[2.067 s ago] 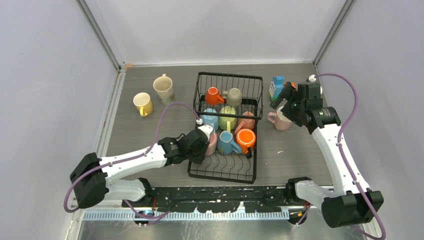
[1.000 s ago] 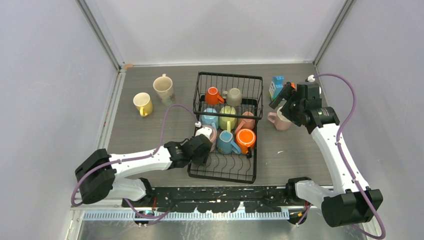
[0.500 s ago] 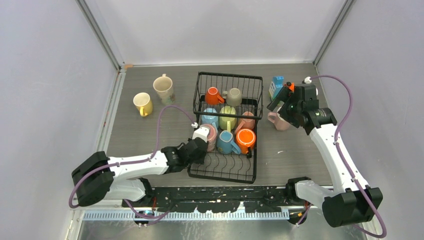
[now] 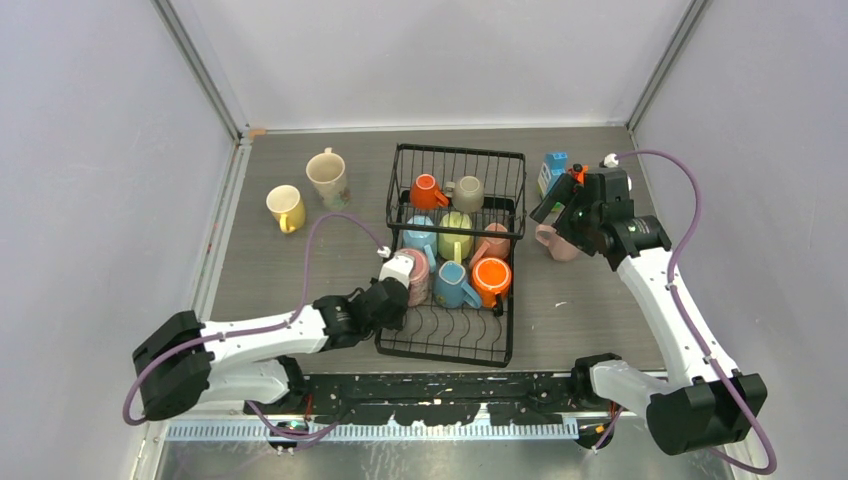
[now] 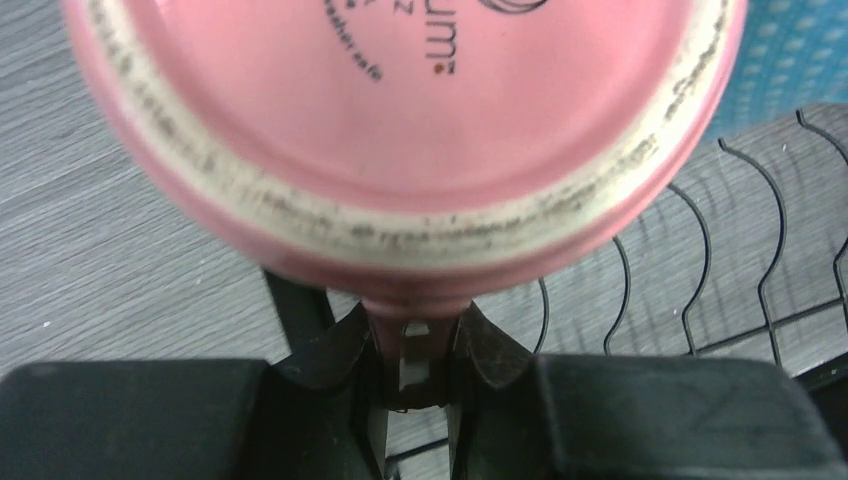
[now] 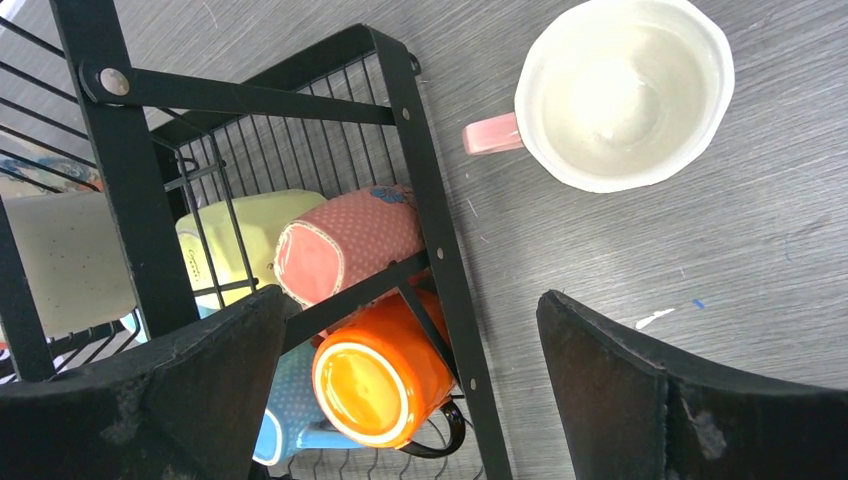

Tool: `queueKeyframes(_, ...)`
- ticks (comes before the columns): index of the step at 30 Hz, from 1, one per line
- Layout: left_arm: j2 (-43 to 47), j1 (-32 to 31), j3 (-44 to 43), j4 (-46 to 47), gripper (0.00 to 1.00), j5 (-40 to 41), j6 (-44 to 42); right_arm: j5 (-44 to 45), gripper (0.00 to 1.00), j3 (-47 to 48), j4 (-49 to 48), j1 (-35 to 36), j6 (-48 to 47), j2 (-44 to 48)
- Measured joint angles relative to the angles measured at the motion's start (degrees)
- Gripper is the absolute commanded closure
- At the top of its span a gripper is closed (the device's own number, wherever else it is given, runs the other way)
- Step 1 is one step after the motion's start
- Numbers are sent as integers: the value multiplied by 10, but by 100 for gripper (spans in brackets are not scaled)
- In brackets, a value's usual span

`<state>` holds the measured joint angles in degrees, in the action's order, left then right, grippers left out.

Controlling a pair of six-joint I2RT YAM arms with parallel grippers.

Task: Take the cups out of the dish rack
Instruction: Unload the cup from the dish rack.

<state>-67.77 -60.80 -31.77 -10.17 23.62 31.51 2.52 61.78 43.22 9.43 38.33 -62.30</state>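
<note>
The black wire dish rack (image 4: 458,150) stands mid-table and holds several cups. A pink cup (image 5: 400,120) lies on its side at the rack's left edge (image 4: 420,277). My left gripper (image 5: 415,352) is shut on its handle, with the cup's base facing the wrist camera. Beside it lie a blue cup (image 4: 452,286) and an orange cup (image 6: 385,375). My right gripper (image 6: 410,310) hangs open above the rack's right rim (image 6: 440,260) with nothing between its fingers. It shows in the top view (image 4: 556,212) next to a pink cup (image 6: 625,90) standing on the table.
A yellow cup (image 4: 286,207) and a cream cup (image 4: 327,176) stand on the table left of the rack. A colourful toy-block figure (image 4: 553,172) stands at the back right, behind the right gripper. The rack's tall basket end holds an orange cup (image 4: 427,191) and a grey-beige cup (image 4: 467,192).
My left gripper has closed on the pink cup's handle and has turned a little. The right gripper has drifted slightly left toward the rack.
</note>
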Motion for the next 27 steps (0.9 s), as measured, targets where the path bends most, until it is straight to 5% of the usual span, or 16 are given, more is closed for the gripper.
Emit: queueKeyframes(27, 165, -2, 0, -155, 100, -40, 42, 101, 0, -16, -3, 127, 60, 52)
